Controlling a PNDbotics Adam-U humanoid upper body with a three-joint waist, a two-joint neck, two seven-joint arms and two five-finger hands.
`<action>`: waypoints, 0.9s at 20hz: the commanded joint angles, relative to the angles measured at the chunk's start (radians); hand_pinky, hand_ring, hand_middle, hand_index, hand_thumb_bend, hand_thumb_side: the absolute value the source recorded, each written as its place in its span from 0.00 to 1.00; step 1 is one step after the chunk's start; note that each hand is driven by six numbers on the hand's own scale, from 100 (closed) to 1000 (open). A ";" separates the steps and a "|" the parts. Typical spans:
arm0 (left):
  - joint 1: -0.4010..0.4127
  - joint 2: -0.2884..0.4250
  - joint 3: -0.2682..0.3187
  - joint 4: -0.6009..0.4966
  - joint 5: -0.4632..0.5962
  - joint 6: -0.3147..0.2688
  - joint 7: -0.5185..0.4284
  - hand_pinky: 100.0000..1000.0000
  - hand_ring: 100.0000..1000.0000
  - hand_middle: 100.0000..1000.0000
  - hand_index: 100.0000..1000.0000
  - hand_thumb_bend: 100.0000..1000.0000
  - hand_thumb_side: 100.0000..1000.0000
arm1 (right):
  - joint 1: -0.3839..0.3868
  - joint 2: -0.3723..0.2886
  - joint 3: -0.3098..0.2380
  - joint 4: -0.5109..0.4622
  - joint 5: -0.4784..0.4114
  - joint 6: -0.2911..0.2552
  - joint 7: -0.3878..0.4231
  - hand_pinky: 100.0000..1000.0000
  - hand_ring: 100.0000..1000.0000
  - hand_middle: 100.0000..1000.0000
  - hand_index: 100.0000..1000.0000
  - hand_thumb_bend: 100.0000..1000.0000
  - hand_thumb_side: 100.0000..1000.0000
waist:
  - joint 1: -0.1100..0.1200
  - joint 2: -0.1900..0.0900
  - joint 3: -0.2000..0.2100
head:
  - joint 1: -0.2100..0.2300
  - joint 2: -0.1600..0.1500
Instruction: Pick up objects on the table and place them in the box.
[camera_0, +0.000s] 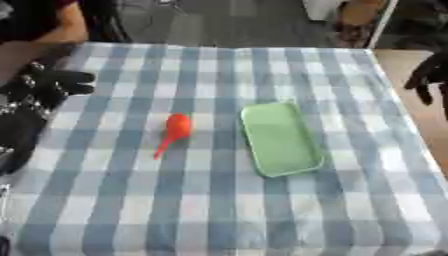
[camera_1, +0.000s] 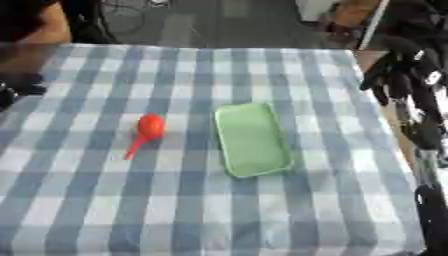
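A red spoon-shaped object (camera_0: 172, 133) lies on the blue-and-white checked tablecloth (camera_0: 219, 210), round end away from me, handle pointing toward me and left. To its right rests a flat light-green tray (camera_0: 280, 138), empty. My left hand (camera_0: 58, 83) hovers at the table's left edge, well left of the red object, fingers loosely extended and holding nothing. At the table's right edge my right hand (camera_1: 395, 67) hangs with its fingers pointing down, relaxed and empty, far from the tray.
The table's far edge runs along the top, with dark floor, cables and chair legs (camera_0: 359, 25) beyond. A person's arm (camera_0: 44, 37) shows at the far left corner, touching nothing. My right arm (camera_1: 424, 150) runs down the right table edge.
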 joint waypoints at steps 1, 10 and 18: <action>-0.009 0.014 0.000 -0.014 -0.003 -0.002 -0.003 0.80 0.80 1.00 0.80 0.80 0.78 | -0.017 -0.030 -0.007 -0.009 -0.003 -0.002 -0.001 0.00 0.39 0.47 0.88 0.00 0.59 | 0.001 -0.006 0.000 | 0.004 0.001; -0.009 0.014 0.000 -0.014 -0.006 -0.003 -0.005 0.81 0.80 1.00 0.79 0.80 0.78 | -0.017 -0.030 -0.008 -0.009 -0.003 -0.003 -0.001 0.00 0.39 0.47 0.88 0.00 0.59 | 0.001 -0.006 0.000 | 0.000 0.001; -0.054 0.094 0.010 -0.014 -0.337 -0.191 0.049 0.84 0.83 0.96 0.81 0.87 0.72 | -0.016 -0.031 -0.006 -0.006 -0.003 -0.004 0.002 0.00 0.39 0.46 0.88 0.00 0.59 | 0.002 -0.008 0.000 | 0.002 0.001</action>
